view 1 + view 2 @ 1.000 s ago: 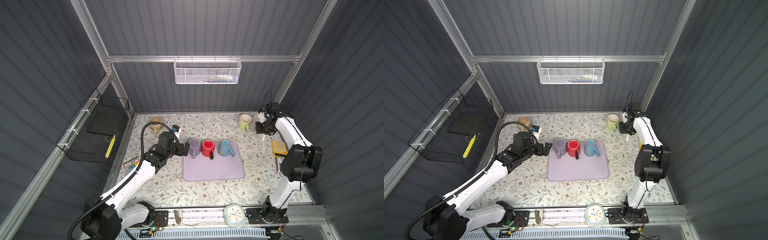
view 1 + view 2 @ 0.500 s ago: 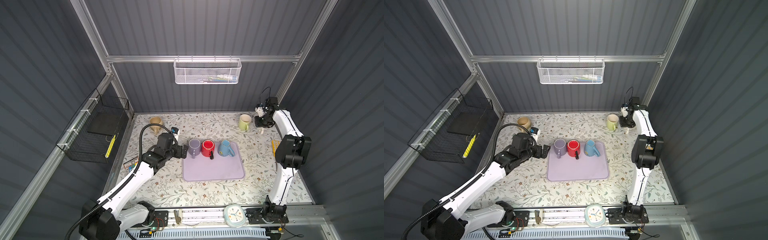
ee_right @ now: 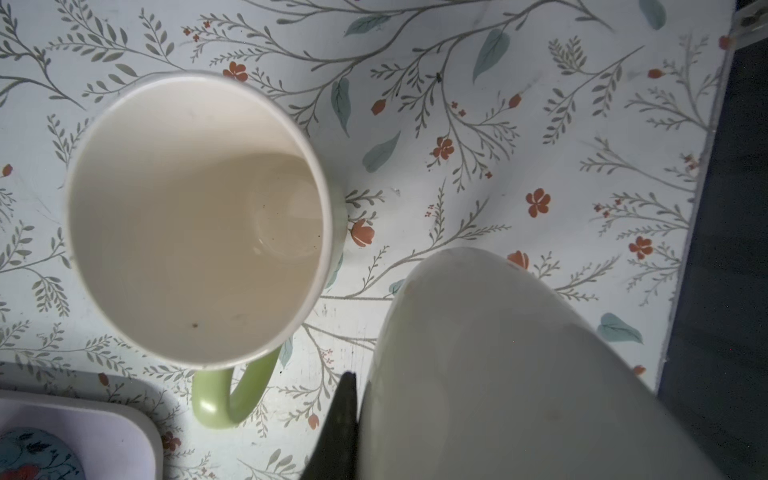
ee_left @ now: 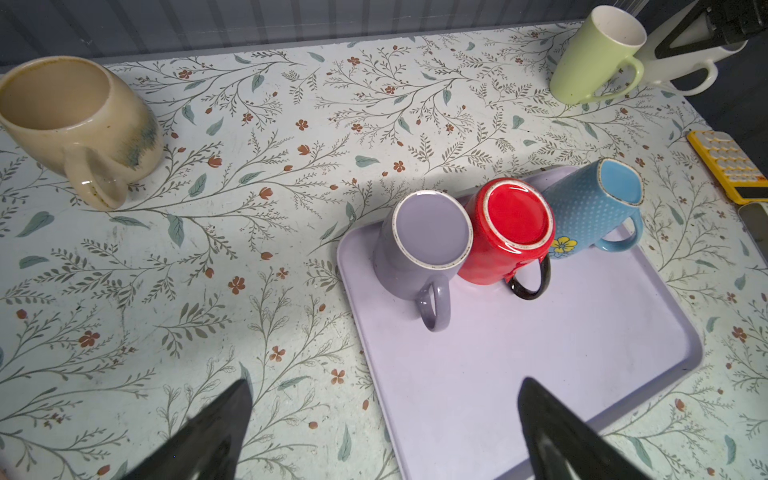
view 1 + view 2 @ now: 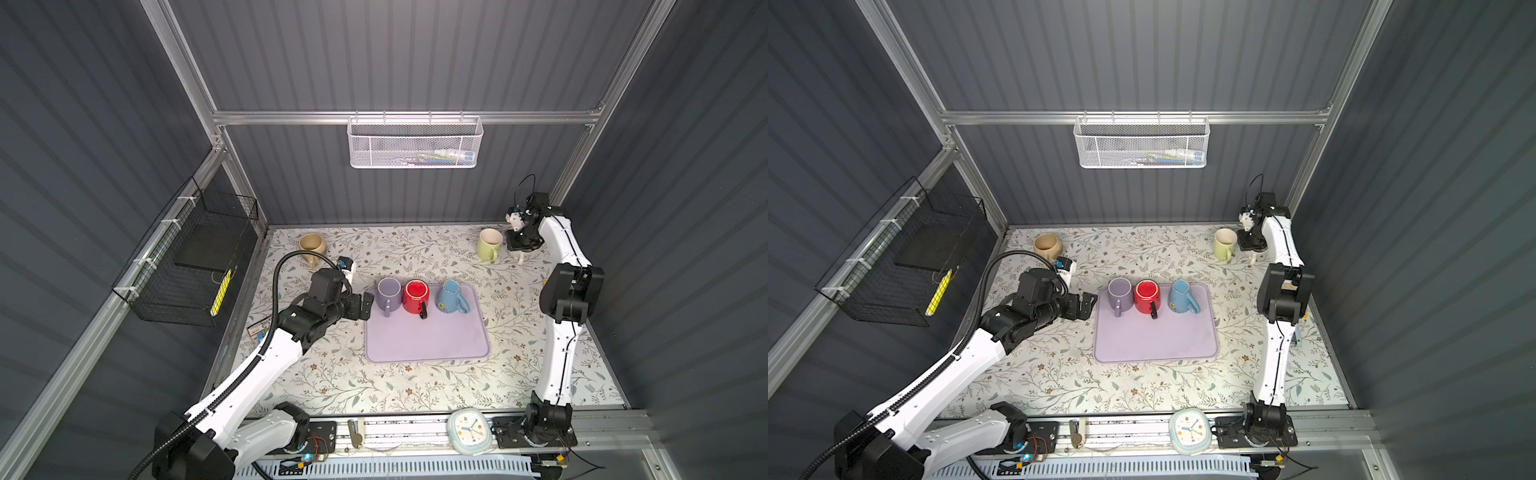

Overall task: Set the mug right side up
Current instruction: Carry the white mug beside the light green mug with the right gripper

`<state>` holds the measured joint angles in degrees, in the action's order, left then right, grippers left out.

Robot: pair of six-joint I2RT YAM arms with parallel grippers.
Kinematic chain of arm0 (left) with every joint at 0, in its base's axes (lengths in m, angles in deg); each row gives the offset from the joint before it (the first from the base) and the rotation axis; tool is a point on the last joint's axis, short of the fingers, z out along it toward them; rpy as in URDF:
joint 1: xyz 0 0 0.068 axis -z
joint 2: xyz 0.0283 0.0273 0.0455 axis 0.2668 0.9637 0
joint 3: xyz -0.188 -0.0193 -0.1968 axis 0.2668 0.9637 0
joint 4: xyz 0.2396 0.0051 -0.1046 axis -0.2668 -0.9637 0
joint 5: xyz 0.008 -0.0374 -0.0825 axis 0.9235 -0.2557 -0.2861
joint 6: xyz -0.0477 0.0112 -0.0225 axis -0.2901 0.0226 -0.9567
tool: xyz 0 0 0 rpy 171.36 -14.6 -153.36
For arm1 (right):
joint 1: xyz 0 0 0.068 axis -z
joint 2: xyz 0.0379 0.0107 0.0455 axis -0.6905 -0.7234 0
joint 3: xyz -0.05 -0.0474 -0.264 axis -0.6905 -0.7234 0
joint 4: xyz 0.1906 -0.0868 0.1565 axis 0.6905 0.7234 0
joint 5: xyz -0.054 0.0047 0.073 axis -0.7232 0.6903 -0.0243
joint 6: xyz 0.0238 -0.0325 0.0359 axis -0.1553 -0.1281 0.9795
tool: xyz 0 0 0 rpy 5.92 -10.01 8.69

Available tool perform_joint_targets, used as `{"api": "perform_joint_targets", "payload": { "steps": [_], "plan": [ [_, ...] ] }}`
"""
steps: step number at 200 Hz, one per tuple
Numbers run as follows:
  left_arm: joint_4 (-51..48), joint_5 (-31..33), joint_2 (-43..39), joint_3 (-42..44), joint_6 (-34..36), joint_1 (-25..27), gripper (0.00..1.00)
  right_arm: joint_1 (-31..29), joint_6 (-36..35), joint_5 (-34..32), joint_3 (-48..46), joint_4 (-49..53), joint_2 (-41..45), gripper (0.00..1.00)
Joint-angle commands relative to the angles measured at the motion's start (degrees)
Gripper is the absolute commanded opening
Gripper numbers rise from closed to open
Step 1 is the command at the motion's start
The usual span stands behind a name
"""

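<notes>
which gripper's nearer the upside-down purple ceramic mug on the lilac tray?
Left. The left gripper sits open beside the purple mug at the edge of the tray; the right gripper is far off by the upright green mug, shut on a white mug.

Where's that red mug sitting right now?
In both top views the red mug stands upside down at the lilac tray's far edge, between the purple mug on its left and the blue mug on its right.
</notes>
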<state>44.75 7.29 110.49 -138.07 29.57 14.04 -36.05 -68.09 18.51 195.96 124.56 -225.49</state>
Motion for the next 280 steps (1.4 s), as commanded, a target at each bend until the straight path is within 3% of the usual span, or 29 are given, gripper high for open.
{"api": "perform_joint_targets", "payload": {
  "steps": [1, 280],
  "plan": [
    [-1.78, 0.12, -1.18, -1.49, -1.07, -0.25, 0.99, 0.29, -0.89, 1.07, 2.57, 0.19, -0.24, 0.0],
    [-2.84, 0.38, -0.75, -1.45, -1.23, -0.27, 0.99, 0.07, 0.15, 1.2, 7.65, -2.21, -8.35, 0.03]
  ]
}}
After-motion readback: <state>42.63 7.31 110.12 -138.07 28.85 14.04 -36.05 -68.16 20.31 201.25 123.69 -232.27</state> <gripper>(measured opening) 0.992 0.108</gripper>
